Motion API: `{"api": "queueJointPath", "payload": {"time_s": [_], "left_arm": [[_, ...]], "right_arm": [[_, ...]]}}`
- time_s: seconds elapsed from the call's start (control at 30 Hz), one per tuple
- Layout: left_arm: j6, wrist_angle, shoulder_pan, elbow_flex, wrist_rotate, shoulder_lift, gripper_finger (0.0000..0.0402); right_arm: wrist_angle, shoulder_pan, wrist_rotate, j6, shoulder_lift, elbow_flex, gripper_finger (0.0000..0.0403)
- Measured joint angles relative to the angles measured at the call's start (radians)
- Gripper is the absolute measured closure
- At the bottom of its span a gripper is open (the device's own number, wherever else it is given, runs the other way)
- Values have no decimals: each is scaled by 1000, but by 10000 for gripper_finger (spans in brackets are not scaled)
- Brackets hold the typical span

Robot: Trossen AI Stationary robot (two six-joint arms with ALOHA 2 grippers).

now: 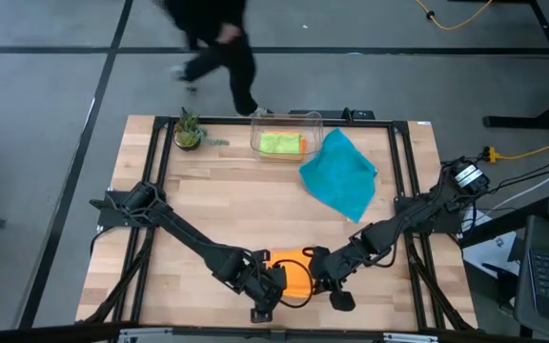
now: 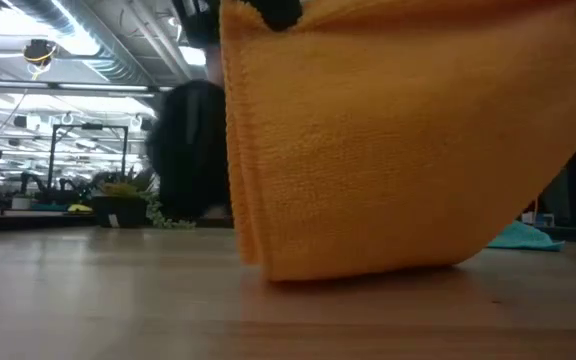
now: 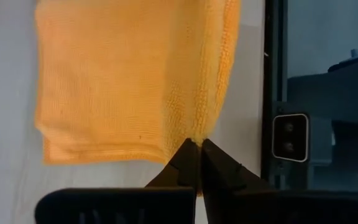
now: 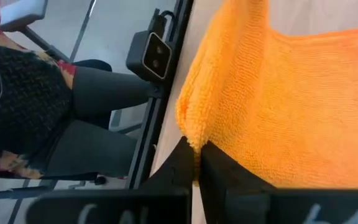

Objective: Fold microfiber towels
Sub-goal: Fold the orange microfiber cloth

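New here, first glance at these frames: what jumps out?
The orange towel at the table's near edge, pinched by both arms at once: the left gripper and the right gripper are each shut on an edge of it, and in the low view it hangs down to the wood. Farther back, a teal towel lies rumpled beside a clear bin holding a lime green towel.

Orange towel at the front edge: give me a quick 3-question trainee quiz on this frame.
1. True or false: both grippers are shut on the orange towel.
2. Where does the teal towel lie? A) in the clear bin B) flat on the table, right of the bin C) under the plant
3. What colour is the cloth showing in the clear bin?

Key: 1 true: left gripper and right gripper each pinch an edge. 2 B. 3 lime green, with some orange beside it.
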Motion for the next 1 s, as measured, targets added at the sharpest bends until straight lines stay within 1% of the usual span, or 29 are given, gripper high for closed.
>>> {"api": "queueJointPath", "payload": {"time_s": [0.07, 0.23, 0.33, 0.4, 0.5, 0.6, 0.83, 0.9, 1.0], "left_arm": [[18, -4, 0, 0, -22, 0, 401], [50, -19, 11, 0, -61, -1, 401], [50, -19, 23, 0, -67, -1, 401], [49, -16, 26, 0, -49, -1, 401], [42, 15, 28, 0, 17, -1, 401], [42, 63, 26, 1, 70, -1, 401], [42, 141, 12, 2, 155, -1, 401], [42, 155, 7, 2, 162, -1, 401], [42, 154, 2, 2, 163, -2, 401]], "right_arm": [[-20, 0, 30, 0, 1, 0, 391], [-94, 0, 150, 5, 2, 1, 390], [-98, 0, 155, 24, 2, 1, 390], [-89, -1, 106, 26, 2, 1, 390], [-68, -1, -8, 34, 2, 1, 390], [-40, 0, -91, 43, 2, 2, 389], [-5, 0, -194, 60, 2, 2, 389], [24, 1, -232, 74, 2, 3, 389], [52, 0, -262, 86, 2, 3, 389]]}}
